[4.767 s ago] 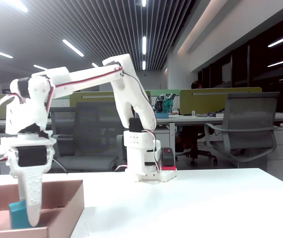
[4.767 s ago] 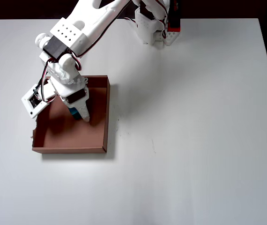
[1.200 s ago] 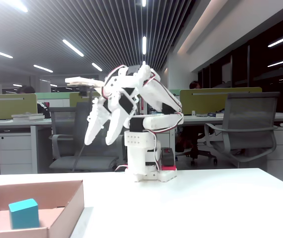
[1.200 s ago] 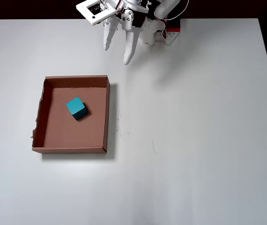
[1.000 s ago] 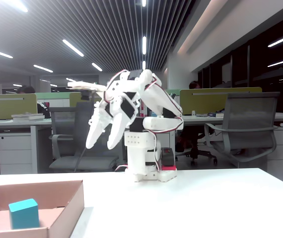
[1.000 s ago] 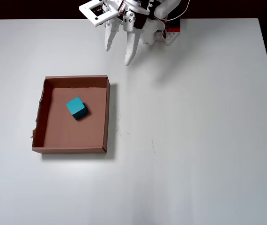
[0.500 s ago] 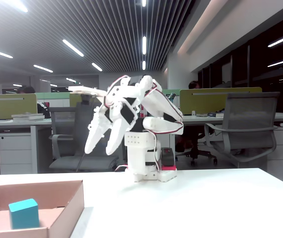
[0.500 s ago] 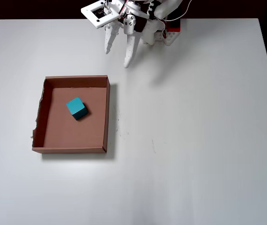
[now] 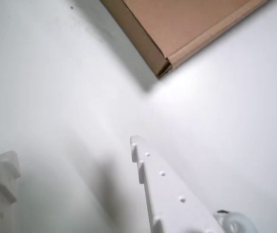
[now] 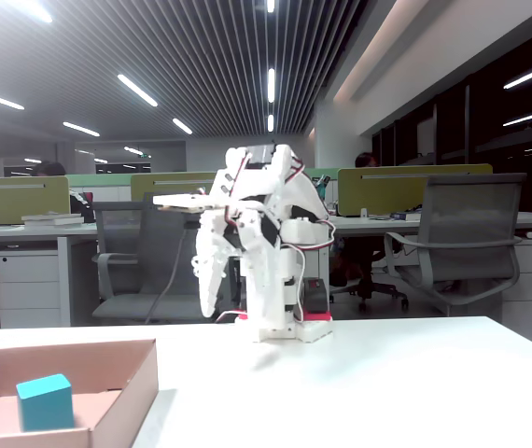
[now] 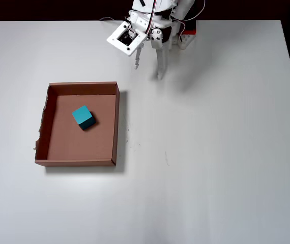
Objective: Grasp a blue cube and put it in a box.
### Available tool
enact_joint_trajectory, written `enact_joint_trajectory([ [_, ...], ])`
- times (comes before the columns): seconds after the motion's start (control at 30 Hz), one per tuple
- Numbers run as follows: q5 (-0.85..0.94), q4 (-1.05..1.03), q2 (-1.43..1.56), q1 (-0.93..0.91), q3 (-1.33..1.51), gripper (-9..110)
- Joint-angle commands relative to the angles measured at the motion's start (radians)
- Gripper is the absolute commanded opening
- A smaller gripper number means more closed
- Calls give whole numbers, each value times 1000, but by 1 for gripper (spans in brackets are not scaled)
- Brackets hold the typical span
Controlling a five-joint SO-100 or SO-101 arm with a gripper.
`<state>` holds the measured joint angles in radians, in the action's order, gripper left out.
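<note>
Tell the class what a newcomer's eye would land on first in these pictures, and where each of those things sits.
The teal blue cube stands out first, lying alone inside the brown box on the left of the white table in the overhead view. Next comes the white arm folded up at the table's far edge, its gripper open, empty and well clear of the box. In the fixed view, an office of chairs and desks fills the background.
</note>
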<state>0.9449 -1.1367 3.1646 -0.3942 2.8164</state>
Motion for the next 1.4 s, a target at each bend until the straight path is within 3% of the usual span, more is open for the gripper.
enact_joint_trajectory([
  [0.0, -5, -3, 5, 60, -11, 29],
  [0.7, -25, 40, 20, 350, 155, 28],
  [1.37, -25, -91, 18, 388, 155, 28],
])
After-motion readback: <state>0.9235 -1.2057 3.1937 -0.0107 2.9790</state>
